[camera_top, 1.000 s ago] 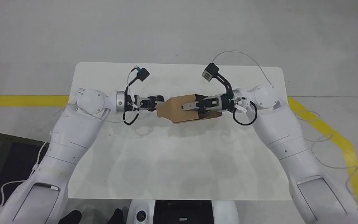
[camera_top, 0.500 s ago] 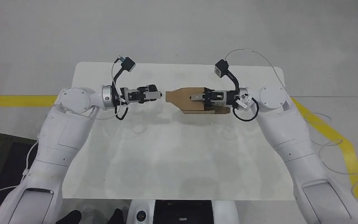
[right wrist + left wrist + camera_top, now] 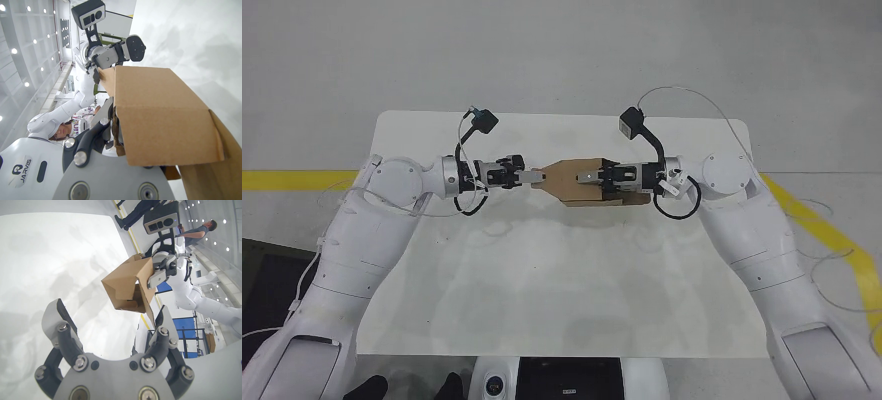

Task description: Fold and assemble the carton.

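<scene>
I read the scene from my side outward.

1. The white desk (image 3: 542, 290) lies nearest. Both arms meet over the middle of its far half.
2. The left gripper (image 3: 529, 178) is spread wide and grips nothing. From its wrist I see one flap (image 3: 149, 311) of the carton (image 3: 570, 180) reach in between the fingers, its edge against one pad (image 3: 160, 319).
3. The carton is brown and partly erected. Its open end faces the left gripper, and folded inner flaps show inside.
4. The right gripper (image 3: 589, 178) is clamped on a side panel of the carton at the end away from the left arm. One finger lies on the outer face. From its wrist I see another finger (image 3: 105, 113) inside the wall.
5. Beyond the desk ends, a yellow line (image 3: 292, 180) runs along the grey floor.
</scene>
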